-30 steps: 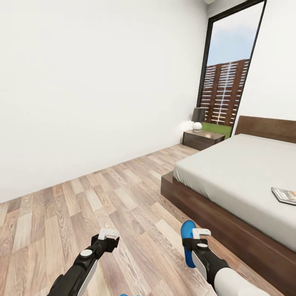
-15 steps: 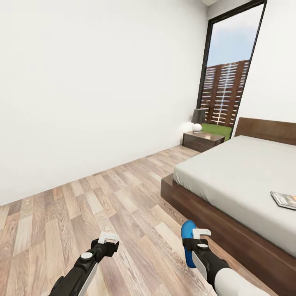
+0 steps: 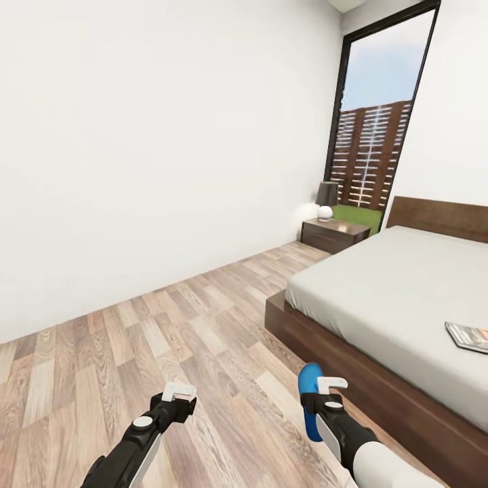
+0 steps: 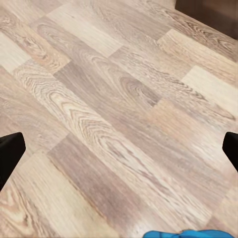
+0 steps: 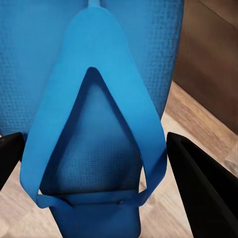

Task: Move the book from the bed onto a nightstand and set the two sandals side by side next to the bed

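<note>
One blue sandal (image 3: 309, 398) is held in my right gripper, above the wood floor beside the bed (image 3: 400, 285). My right gripper (image 3: 330, 384) is closed on its strap. In the right wrist view the sandal's thong strap (image 5: 94, 119) sits between the two black fingers (image 5: 203, 193) of the right gripper (image 5: 94, 148). My left gripper (image 3: 177, 392) is open over bare floor. The edge of another blue sandal (image 4: 183, 234) shows in the left wrist view, near the left gripper (image 4: 119, 148). The book (image 3: 468, 335) lies on the mattress at the right. A nightstand (image 3: 335, 232) stands by the headboard.
A lamp (image 3: 327, 198) with a dark shade sits on the nightstand, in front of the tall window (image 3: 376, 129). A white wall runs along the left. The dark bed frame (image 3: 379, 393) edges the floor at the right. Open wood floor (image 3: 169, 325) lies ahead.
The head view has shifted slightly, so the book sits a little lower in the picture. The left gripper has sunk a little. A blue edge at the bottom has left the view.
</note>
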Motion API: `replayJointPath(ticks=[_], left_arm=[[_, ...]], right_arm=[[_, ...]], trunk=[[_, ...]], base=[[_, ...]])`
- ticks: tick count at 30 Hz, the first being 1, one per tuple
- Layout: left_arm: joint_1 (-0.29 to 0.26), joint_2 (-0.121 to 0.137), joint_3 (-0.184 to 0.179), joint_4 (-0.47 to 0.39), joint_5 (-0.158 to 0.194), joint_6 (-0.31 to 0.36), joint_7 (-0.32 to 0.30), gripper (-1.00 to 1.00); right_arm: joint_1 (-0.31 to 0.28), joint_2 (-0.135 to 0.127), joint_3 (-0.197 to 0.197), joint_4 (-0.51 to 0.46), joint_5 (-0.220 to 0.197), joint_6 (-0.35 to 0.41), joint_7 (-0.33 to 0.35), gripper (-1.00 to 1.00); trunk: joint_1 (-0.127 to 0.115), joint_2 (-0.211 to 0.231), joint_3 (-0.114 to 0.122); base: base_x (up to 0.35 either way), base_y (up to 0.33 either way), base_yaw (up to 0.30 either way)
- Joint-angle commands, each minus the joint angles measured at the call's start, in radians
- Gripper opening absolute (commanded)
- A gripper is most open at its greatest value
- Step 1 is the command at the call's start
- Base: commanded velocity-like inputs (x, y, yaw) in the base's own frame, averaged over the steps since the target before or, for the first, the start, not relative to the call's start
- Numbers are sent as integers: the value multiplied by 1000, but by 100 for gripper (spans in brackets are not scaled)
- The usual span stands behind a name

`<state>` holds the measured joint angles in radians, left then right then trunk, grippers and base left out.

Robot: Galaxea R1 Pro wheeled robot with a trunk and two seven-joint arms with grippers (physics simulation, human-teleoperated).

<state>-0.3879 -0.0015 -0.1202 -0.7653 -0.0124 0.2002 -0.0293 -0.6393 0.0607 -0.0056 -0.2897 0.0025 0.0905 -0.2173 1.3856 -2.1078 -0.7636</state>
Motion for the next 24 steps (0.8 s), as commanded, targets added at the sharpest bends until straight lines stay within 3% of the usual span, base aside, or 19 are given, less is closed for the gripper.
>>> replayJointPath(ticks=[1, 24], left_arm=[[0, 0, 1, -2, -1, 6, -3, 100], [1, 0, 1, -4, -2, 5, -3, 100]], right_arm=[[0, 0, -1, -2, -1, 6, -4, -100], [0, 0, -1, 1, -1, 9, -4, -100]], trunk=[[-4, 7, 2], [-92, 168, 46]], base=[[0, 0, 0], [0, 0, 0]])
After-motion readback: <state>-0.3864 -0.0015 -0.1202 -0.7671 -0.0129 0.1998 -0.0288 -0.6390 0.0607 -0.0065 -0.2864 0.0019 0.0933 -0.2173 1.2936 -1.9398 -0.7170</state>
